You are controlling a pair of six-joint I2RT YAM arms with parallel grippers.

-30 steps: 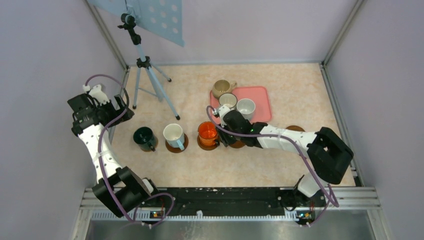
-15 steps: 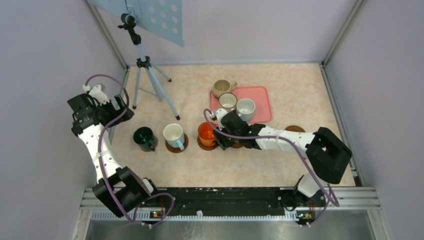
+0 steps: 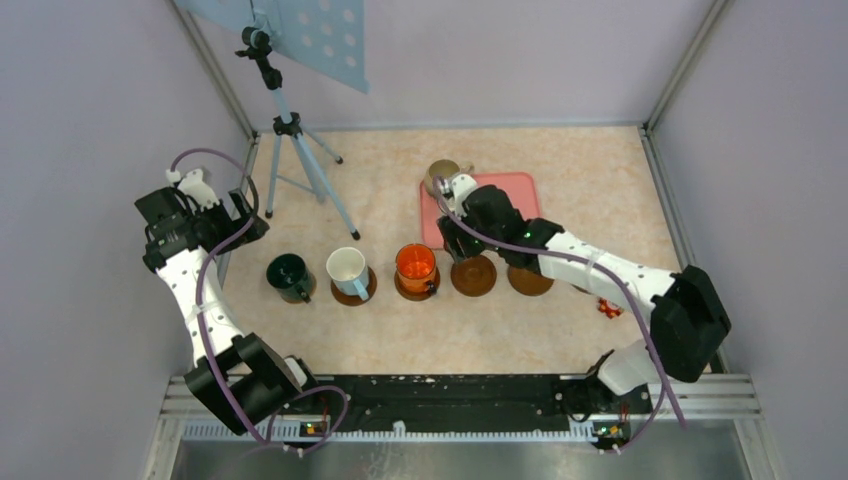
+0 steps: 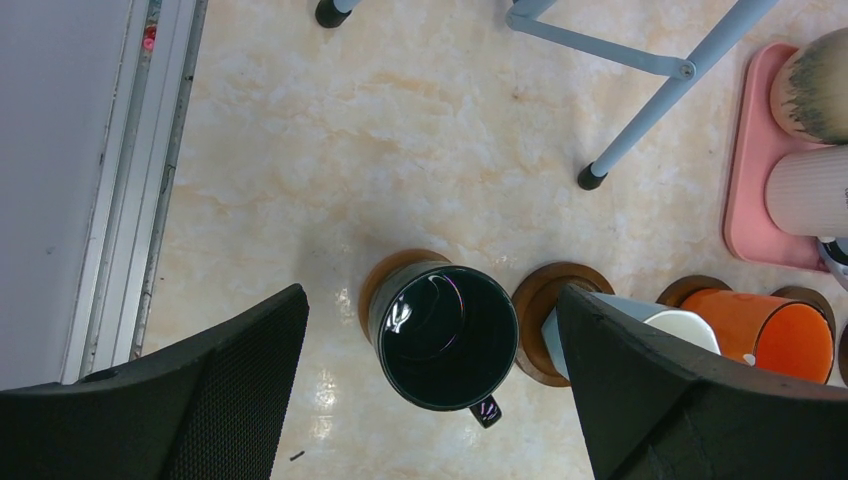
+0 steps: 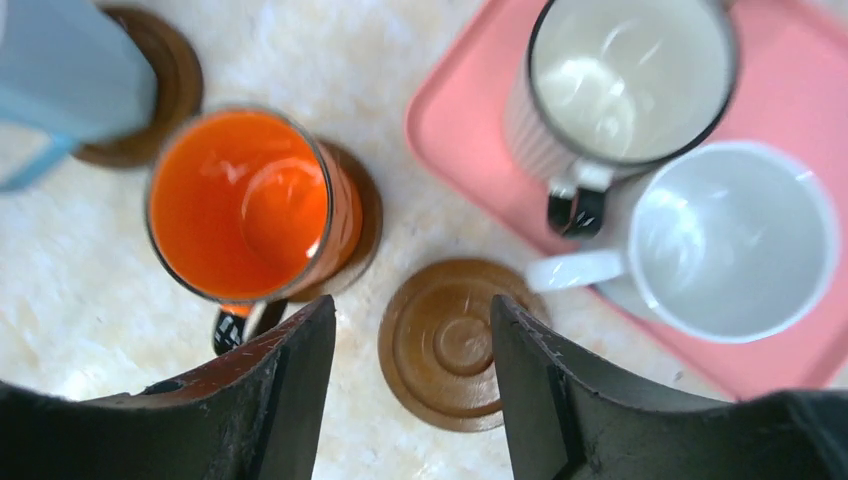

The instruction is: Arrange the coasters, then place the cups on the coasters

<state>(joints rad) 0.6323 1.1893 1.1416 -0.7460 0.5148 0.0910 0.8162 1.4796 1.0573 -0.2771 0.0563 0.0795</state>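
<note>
Three cups stand on coasters in a row: a dark green cup [image 3: 290,275] [image 4: 445,335], a pale-blue cup [image 3: 347,268] [image 5: 70,80] and an orange cup [image 3: 415,265] [image 5: 245,205]. Three bare brown coasters [image 3: 473,275] [image 3: 530,282] lie to their right. My right gripper [image 3: 453,240] [image 5: 411,305] hangs open over the nearest bare coaster [image 5: 455,345], holding nothing. A ribbed white cup [image 5: 630,85] and a plain white cup [image 5: 735,240] sit on the pink tray [image 5: 470,130]. The beige cup [image 3: 440,175] stands at the tray's far corner. At the far left, my left gripper [image 3: 238,218] [image 4: 430,290] is wide open high above the green cup.
A light-blue tripod [image 3: 300,160] [image 4: 640,130] stands behind the green cup. A small red owl figurine [image 3: 607,307] lies right of the coasters, by my right forearm. Walls and frame posts close in the floor on three sides.
My right gripper opened wider, left the orange cup on its coaster and moved back toward the tray. Its arm swung aside, uncovering two bare coasters and the owl. The left arm stayed still.
</note>
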